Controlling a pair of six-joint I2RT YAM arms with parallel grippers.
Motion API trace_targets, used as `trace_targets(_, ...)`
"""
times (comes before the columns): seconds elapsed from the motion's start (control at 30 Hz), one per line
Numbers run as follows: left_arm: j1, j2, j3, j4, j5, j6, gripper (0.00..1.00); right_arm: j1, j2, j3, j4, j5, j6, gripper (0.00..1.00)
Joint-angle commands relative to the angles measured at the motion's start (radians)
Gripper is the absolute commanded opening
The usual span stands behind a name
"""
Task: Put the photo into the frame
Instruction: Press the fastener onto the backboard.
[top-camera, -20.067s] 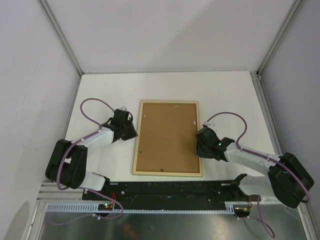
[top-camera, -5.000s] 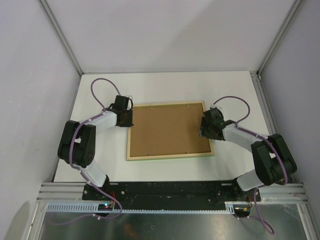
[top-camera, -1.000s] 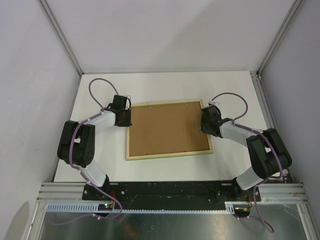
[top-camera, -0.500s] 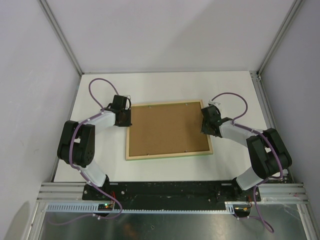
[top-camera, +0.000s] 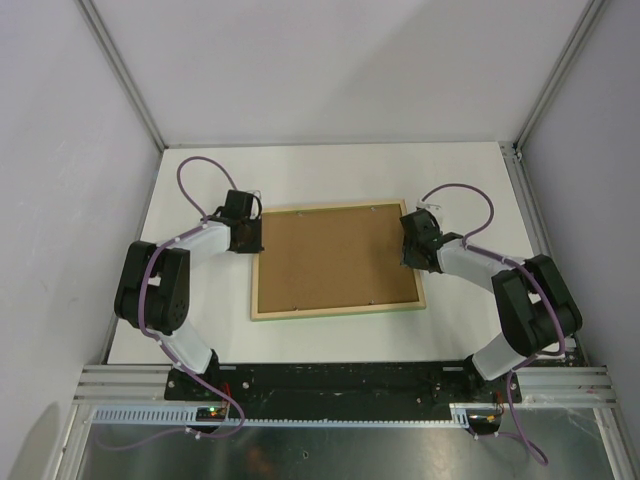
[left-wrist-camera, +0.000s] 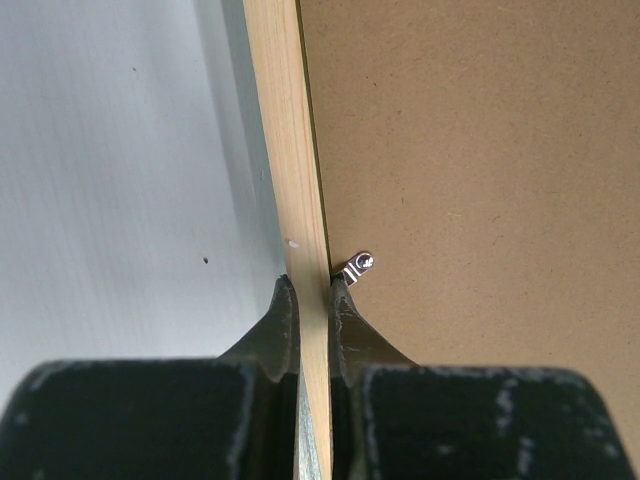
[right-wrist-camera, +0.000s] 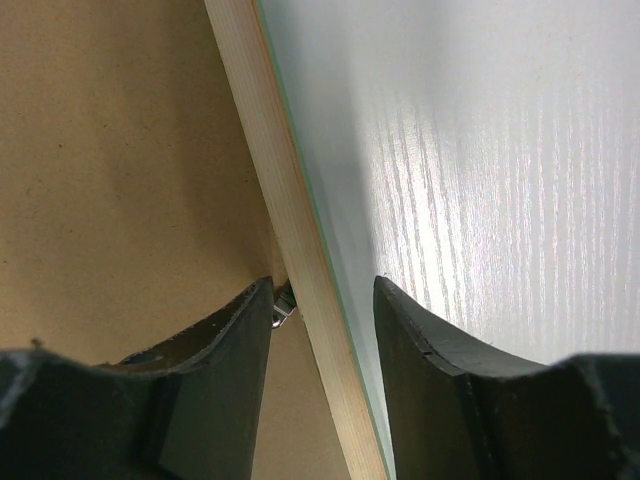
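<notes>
Frame (top-camera: 335, 313) lies flat mid-desk (top-camera: 330, 175), pale wood back up, long rails roughly along the desk's near edge, slightly skewed. A green sliver shows along its near rail. Brown backing board (top-camera: 335, 255) sits inside the frame and fills it.

My left end effector (left-wrist-camera: 310, 285) is on the frame's left rail, up toward the far-left corner. It is pinched narrow on the wood, one finger on the outer desk side, the other on the board side, right by a small metal clip (left-wrist-camera: 358, 265).

My right end effector (right-wrist-camera: 322, 285) is at the right rail about midway along its length. Its fingers are spread and straddle the rail with gaps on both sides, gripping nothing. The inner finger is over the board next to another clip (right-wrist-camera: 283, 310), the outer over bare desk.
</notes>
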Motion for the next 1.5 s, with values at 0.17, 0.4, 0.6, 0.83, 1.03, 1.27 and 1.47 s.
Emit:
trace_targets(0.17, 0.027, 0.008, -0.012, -0.098, -0.039, 0.046, 0.00, 0.020, 0.043, -0.015, -0.120, -0.075, 0.001, 0.45)
trace_targets(0.4, 0.032, 0.013, -0.011, -0.099, -0.033, 0.033, 0.00, -0.004, 0.062, -0.026, -0.101, -0.165, 0.000, 0.34)
trace_targets(0.6, 0.035, 0.016, -0.009, -0.099, -0.026, 0.023, 0.00, -0.026, 0.050, -0.041, -0.092, -0.192, -0.010, 0.13)
trace_targets(0.83, 0.037, 0.021, 0.009, -0.111, -0.022, 0.007, 0.00, -0.029, 0.033, -0.043, -0.091, -0.191, -0.013, 0.00)
trace_targets(1.03, 0.040, 0.038, 0.048, -0.161, -0.072, -0.014, 0.02, -0.034, 0.020, -0.042, -0.086, -0.179, 0.001, 0.00)
trace_targets(1.27, 0.040, 0.017, 0.077, -0.176, -0.069, -0.019, 0.23, -0.041, 0.024, -0.041, -0.074, -0.184, 0.008, 0.00)
trace_targets(1.47, 0.040, -0.030, 0.087, -0.175, -0.031, -0.013, 0.40, -0.042, 0.024, -0.041, -0.065, -0.192, 0.012, 0.00)
